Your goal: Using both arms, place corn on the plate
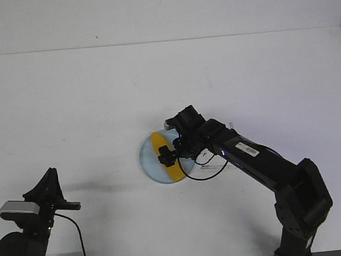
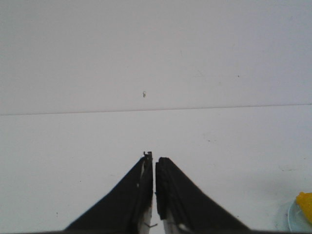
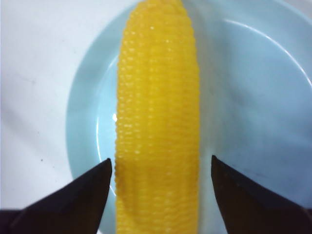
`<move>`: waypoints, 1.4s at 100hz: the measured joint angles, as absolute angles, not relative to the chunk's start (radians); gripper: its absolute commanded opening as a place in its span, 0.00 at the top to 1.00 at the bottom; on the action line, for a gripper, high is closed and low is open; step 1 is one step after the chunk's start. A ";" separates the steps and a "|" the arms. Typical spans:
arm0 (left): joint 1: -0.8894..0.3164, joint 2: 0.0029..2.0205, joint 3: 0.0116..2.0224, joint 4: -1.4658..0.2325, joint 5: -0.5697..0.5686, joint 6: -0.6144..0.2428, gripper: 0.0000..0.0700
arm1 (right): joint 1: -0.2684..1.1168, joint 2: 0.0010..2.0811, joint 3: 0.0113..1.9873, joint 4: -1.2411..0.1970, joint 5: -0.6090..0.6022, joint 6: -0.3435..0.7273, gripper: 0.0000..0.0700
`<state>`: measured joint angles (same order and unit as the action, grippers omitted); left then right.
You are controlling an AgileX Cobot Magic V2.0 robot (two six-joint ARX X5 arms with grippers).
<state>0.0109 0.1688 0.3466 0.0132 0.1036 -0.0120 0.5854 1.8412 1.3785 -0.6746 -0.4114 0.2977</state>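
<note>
From the front camera I see the corn [image 1: 166, 159] lying on the pale blue plate [image 1: 146, 159] near the middle of the white table [image 1: 69, 100], its length running across the plate toward the near rim. My right pincer [image 1: 168, 157] hangs directly over the cob, and its body hides part of the plate's right side. Through the right wrist camera its fingers [image 3: 73, 200] stand apart, one on each side of the corn [image 3: 158, 122], with a gap on both sides and plate [image 3: 253, 97] showing beneath. My left pincer [image 2: 154, 195] sits well away at the near left corner, its jaws together on nothing, pointing over bare table.
</note>
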 measured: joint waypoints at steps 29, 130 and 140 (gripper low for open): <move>0.011 0.169 0.347 0.013 0.104 -0.012 1.00 | 0.569 1.761 1.411 -0.646 -0.253 0.250 0.37; 0.011 0.169 0.347 0.013 0.104 -0.010 1.00 | 0.193 1.092 0.773 -0.175 -0.074 0.033 0.98; 0.011 0.169 0.347 0.013 0.104 -0.010 1.00 | 0.125 1.004 0.704 -0.174 -0.072 0.025 0.98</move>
<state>0.0109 0.1688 0.3466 0.0132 0.1036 -0.0101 0.1246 1.0042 0.7044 -0.1741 -0.0715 0.0250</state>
